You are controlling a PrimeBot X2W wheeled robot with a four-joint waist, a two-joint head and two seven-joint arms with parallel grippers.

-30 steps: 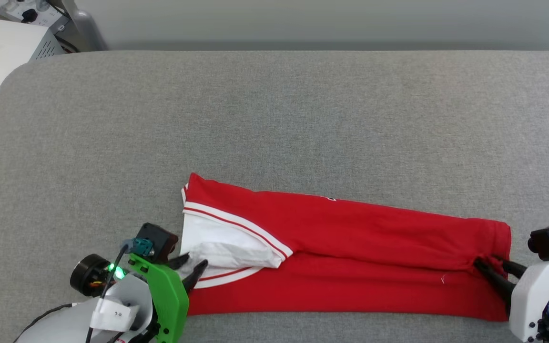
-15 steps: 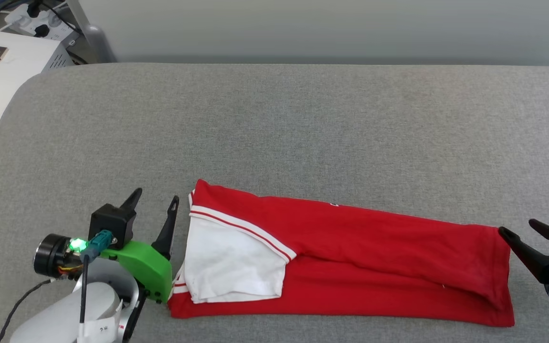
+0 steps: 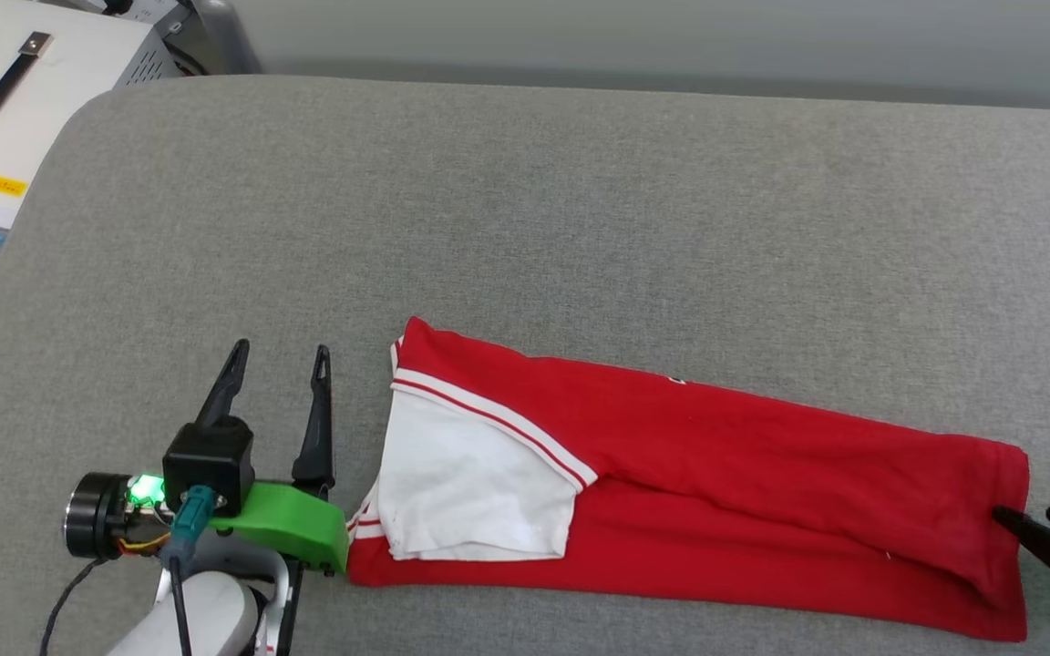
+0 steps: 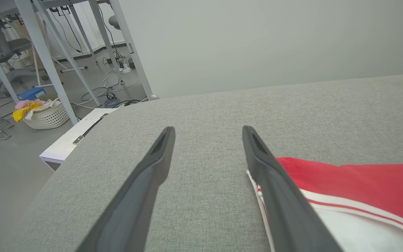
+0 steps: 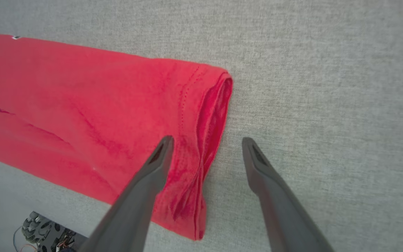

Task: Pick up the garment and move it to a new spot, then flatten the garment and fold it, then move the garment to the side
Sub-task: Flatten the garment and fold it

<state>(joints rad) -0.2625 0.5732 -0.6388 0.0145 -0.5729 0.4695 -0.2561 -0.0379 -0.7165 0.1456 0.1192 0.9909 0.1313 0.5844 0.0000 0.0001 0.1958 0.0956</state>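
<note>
The garment [image 3: 762, 492], a red T-shirt folded into a long strip, lies flat on the grey table [image 3: 580, 200], with a white sleeve [image 3: 470, 492] on top at its left end. My left gripper [image 3: 277, 355] stands open just left of that end, holding nothing. In the left wrist view the left gripper [image 4: 208, 129] has bare table between its fingers and the garment [image 4: 355, 175] beside the right one. My right gripper [image 3: 1024, 513] is open at the hem end. In the right wrist view the right gripper [image 5: 207, 139] straddles the garment's [image 5: 100, 98] hem edge, gripping nothing.
A white case [image 3: 5, 91] with a dark handle sits off the table's rounded far-left corner. The left wrist view shows a white basket [image 4: 46, 113] of clothes, metal frame legs and cables on the floor beyond the table. Grey table stretches behind the garment.
Both grippers have opened and let go of the garment's ends, which now lie flat. The left gripper moved off to the left; the right drew back. The head camera has shifted.
</note>
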